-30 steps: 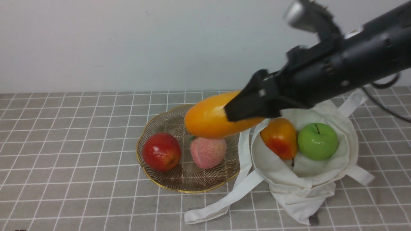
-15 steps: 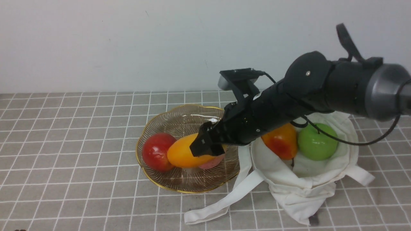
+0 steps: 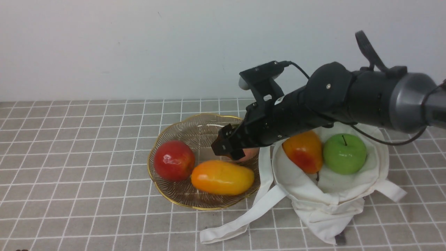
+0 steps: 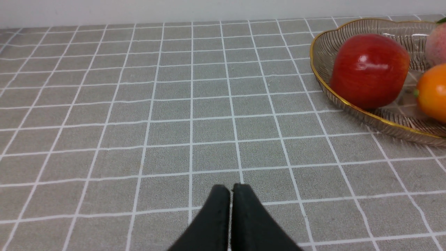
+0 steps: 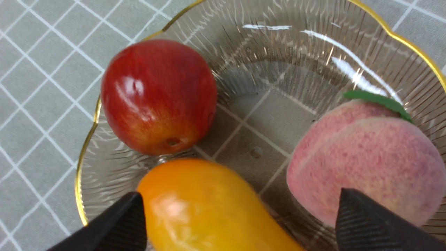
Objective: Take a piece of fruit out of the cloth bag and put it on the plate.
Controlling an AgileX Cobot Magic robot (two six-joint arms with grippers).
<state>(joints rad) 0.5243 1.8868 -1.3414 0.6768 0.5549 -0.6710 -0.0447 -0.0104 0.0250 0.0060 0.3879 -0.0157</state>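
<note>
The orange-yellow mango point(image 3: 222, 177) lies free in the gold-rimmed glass plate point(image 3: 163, 190), beside a red apple point(image 3: 174, 160) and a pink peach point(image 5: 366, 167). My right gripper point(image 3: 228, 148) hovers open just above and behind the mango, over the peach; in the right wrist view its fingers point(image 5: 118, 223) stand wide apart with the mango point(image 5: 202, 212) below them. The off-white cloth bag point(image 3: 331, 198) lies right of the plate. My left gripper point(image 4: 230, 190) is shut and empty over bare tablecloth, left of the plate point(image 4: 315, 66).
An orange-red rounder fruit point(image 3: 304, 150) and a green apple point(image 3: 344, 153) sit in the open bag. A long white strap point(image 3: 240, 221) trails onto the checked cloth in front of the plate. A white wall stands behind.
My right gripper carried the mango down onto the plate, opened and let it go, then drew up and back. The mango now rests at the plate's front.
</note>
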